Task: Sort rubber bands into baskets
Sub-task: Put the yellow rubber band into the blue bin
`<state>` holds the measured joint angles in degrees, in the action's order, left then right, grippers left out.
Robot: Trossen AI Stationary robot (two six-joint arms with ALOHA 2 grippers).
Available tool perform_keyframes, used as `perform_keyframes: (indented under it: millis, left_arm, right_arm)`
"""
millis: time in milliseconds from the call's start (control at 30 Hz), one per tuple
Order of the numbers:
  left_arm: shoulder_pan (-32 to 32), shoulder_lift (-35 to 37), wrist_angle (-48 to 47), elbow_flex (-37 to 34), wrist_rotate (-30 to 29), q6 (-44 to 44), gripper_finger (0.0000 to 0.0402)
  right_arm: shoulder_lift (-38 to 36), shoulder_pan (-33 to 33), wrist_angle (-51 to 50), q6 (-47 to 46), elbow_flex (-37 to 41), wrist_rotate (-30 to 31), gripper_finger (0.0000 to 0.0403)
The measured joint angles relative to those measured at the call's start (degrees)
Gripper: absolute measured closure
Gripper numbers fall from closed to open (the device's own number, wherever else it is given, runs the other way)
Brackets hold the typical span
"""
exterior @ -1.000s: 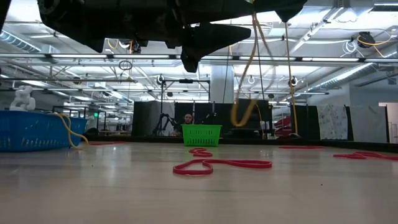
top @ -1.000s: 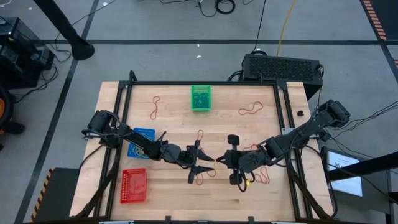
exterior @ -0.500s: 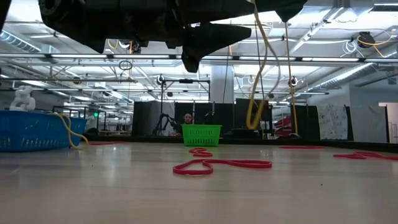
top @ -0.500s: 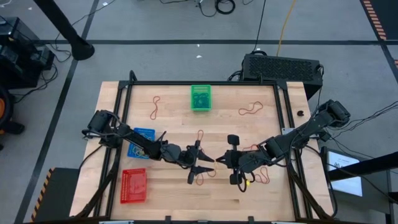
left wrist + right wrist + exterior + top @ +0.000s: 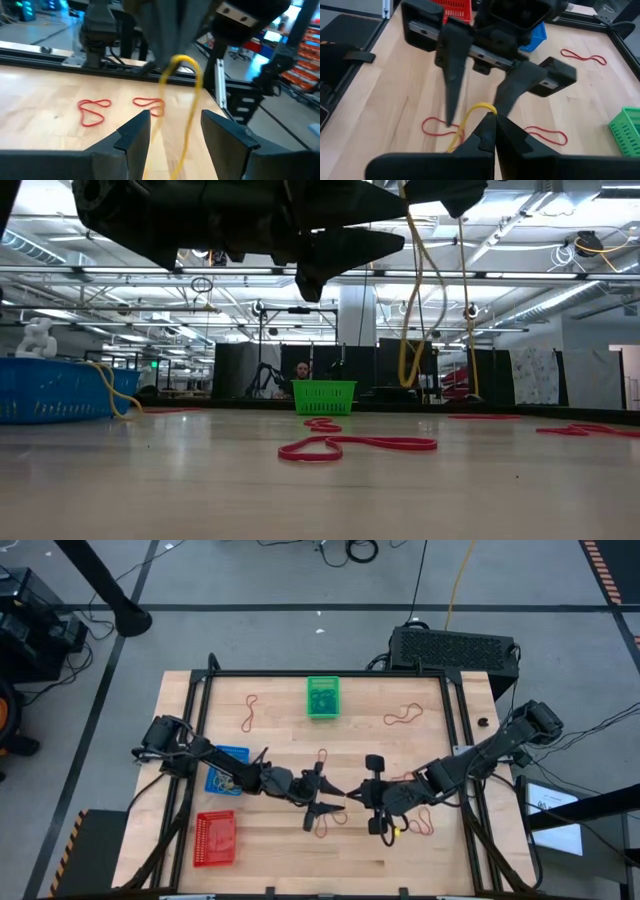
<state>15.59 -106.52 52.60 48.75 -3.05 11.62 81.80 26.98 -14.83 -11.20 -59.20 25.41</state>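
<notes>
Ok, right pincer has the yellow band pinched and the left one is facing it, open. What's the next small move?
Probably ease the left pincer forward so its open fingers straddle the yellow rubber band, then close. The right pincer is shut on that band above the table, the band dangles between the left fingers in the left wrist view, and the blue basket holding a yellow band sits on the left arm's side.

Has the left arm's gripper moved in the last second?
Yes, slightly. In the high view the left gripper has edged away from the blue basket, toward the right gripper holding the yellow band.
</notes>
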Motion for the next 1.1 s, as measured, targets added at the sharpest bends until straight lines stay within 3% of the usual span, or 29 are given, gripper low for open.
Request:
perform_keyframes:
  millis: [167,567,700,900,1100]
  left_arm:
    - [-1.13,0.02,-1.42,-0.02,5.27,0.09,0.0219]
    - [-2.59,0.02,0.92,0.66,5.13,0.14,0.0226]
    - [-2.59,0.02,0.78,0.66,5.11,0.11,0.0270]
    - [-2.57,0.02,0.72,0.66,5.09,-0.06,0.0388]
    - [-2.57,0.02,0.73,0.66,5.05,-0.06,0.0397]
  right_arm:
    - [0.00,-0.70,-0.02,0.04,0.00,-0.19,0.0403]
    - [0.00,-1.83,-0.01,0.04,0.00,-0.21,0.0403]
    - [0.00,-1.83,0.00,0.09,0.00,-0.20,0.0403]
    - [0.00,-1.83,-0.31,0.11,0.00,-0.20,0.0403]
    - [0.00,-1.83,-0.31,0.11,0.00,-0.20,0.0403]
